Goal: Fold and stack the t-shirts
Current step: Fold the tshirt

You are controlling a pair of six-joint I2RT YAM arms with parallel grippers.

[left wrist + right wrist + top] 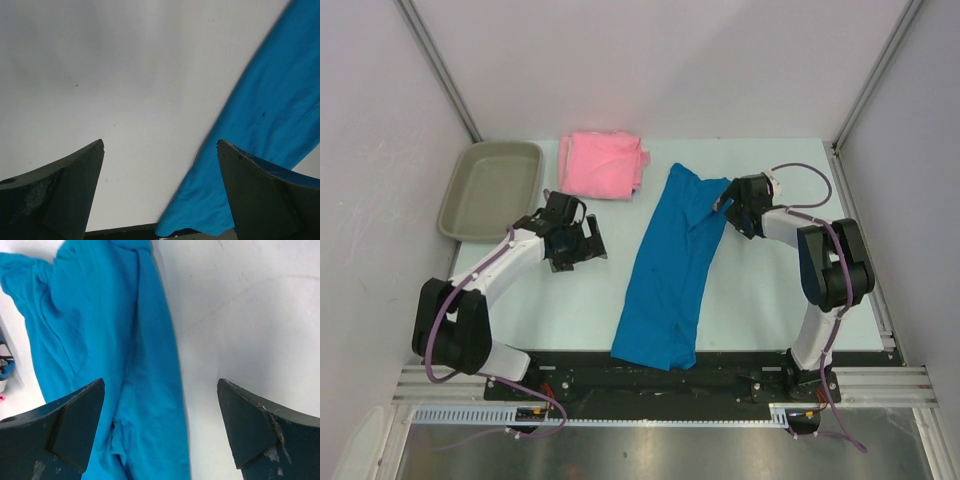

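The bright blue t-shirt [670, 270] lies folded lengthwise into a long strip down the middle of the table, its near end at the front edge. It also shows in the left wrist view [260, 130] and the right wrist view [115, 355]. The light pink t-shirt [603, 165] lies folded at the back of the table. My left gripper [582, 243] is open and empty, left of the blue shirt. My right gripper [726, 205] is open and empty over the blue shirt's far right edge.
A grey-beige plastic tray [492, 187] stands at the back left beside the pink shirt. Grey walls enclose the table on three sides. A black rail [650, 375] runs along the front edge between the arm bases.
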